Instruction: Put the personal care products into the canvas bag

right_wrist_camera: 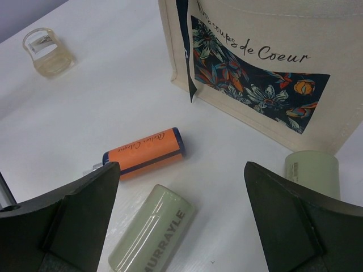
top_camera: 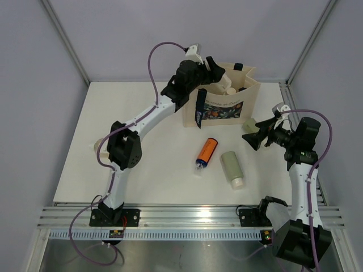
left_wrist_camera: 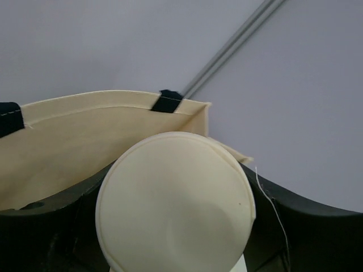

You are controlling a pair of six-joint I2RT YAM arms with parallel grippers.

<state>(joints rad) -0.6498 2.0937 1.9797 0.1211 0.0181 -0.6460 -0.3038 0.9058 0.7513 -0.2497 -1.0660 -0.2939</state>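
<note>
White table (top_camera: 142, 170) — three loose bottles (top_camera: 206, 151) (top_camera: 231, 167) (top_camera: 249, 126), one bag (top_camera: 227, 107)

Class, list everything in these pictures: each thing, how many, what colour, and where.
bag: one, beige with floral panel, back of table, pale caps showing inside.
cream bottle: one, between left fingers over bag.
green bottles: two, sage; one lying before bag, one by its right corner.
orange tube: one, blue-tipped, lying before bag.
clear jar: one, table's left side.
left fingers: two, black, closed on cream bottle.
right fingers: two, black, open, near green bottle.
</note>
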